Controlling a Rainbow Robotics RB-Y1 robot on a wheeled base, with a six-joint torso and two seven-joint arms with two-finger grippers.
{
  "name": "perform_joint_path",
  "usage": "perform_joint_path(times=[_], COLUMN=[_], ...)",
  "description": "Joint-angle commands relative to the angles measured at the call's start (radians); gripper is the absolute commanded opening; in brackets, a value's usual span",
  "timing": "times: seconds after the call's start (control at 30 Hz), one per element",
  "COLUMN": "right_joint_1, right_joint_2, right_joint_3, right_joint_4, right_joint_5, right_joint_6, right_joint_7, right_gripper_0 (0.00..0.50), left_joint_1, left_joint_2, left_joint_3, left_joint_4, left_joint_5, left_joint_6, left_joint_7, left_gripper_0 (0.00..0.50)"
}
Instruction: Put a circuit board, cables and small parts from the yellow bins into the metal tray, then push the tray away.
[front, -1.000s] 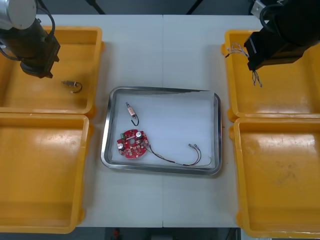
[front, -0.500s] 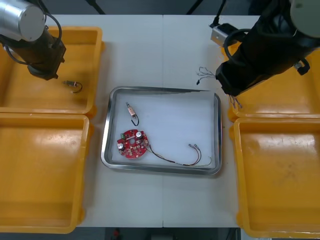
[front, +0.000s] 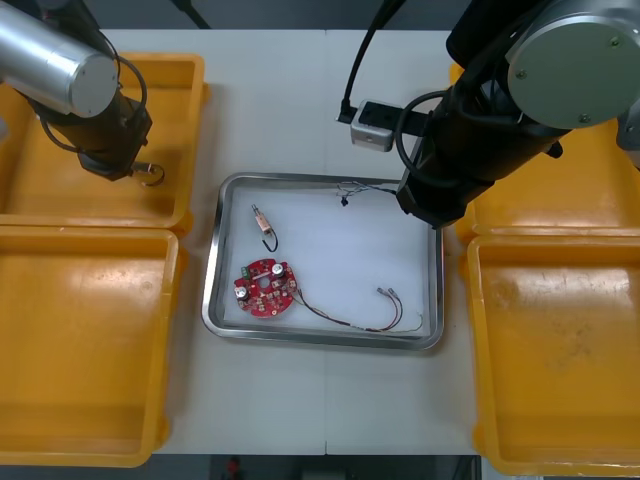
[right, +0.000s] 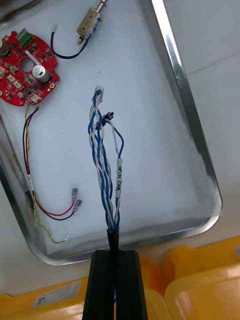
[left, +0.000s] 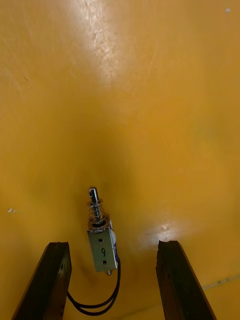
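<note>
The right tool (right: 116, 254) is clenched on the twisted blue and white cable (right: 104, 165), which reaches out over the white inside of the metal tray (right: 192, 135) near its far right corner. In the tray lie a round red circuit board (front: 266, 288), a red and yellow cable (front: 352, 322) and a small metal part (front: 263, 222). The left tool (left: 112, 245) is released, low in the far left yellow bin (left: 150, 100), its fingers either side of a second small metal part (left: 99, 239)

A light table (front: 290, 100) with a centre seam — dark floor (front: 280, 12) beyond.
</note>
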Motion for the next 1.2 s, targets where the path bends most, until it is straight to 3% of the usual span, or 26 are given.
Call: perform_joint_path(times=[0.03, 0.47, 0.9, 0.93, 1.03, 1.07, 1.1, 1.17, 1.2], right_joint_1=[-0.002, -0.002, -0.002, -0.002, -0.002, -0.002, -0.002, -0.002, -0.002], right_joint_2=[0.025, 0.083, 0.149, 0.149, 0.151, 0.151, 0.151, 0.151, 0.151], right_joint_3=[0.087, 0.191, 0.275, 0.279, 0.282, 0.28, 0.28, 0.282, 0.28], right_joint_4=[0.028, 0.218, 0.393, 0.396, 0.4, 0.402, 0.4, 0.402, 0.402], right_joint_5=[0.053, 0.129, 0.217, 0.218, 0.218, 0.218, 0.218, 0.22, 0.221], right_joint_6=[-0.066, -0.215, -0.393, -0.4, -0.405, -0.405, -0.408, -0.419, -0.428], right_joint_7=[0.122, 0.343, 0.381, 0.381, 0.376, 0.375, 0.375, 0.378, 0.379], right_gripper_0=[0.0, 0.0, 0.0, 0.0, 0.0, 0.006, 0.036, 0.109, 0.191], left_joint_1=[0.015, 0.022, 0.048, 0.046, 0.048, 0.048, 0.048, 0.048, 0.048], left_joint_2=[-0.028, -0.038, -0.038, -0.038, -0.038, -0.038, -0.038, -0.038, -0.038], left_joint_3=[-0.031, -0.064, -0.069, -0.069, -0.069, -0.069, -0.069, -0.069, -0.069], left_joint_4=[0.014, 0.018, 0.017, 0.018, 0.017, 0.018, 0.018, 0.018, 0.018], left_joint_5=[-0.019, -0.031, -0.027, -0.027, -0.027, -0.028, -0.028, -0.031, -0.031], left_joint_6=[-0.04, -0.051, -0.1, -0.1, -0.1, -0.1, -0.1, -0.1, -0.098], left_joint_7=[-0.056, -0.063, -0.074, -0.077, -0.086, -0.089, -0.091, -0.097, -0.1], left_gripper_0=[0.5, 0.5, 0.5, 0.475, 0.136, 0.079, 0.031, 0.003, 0.0])
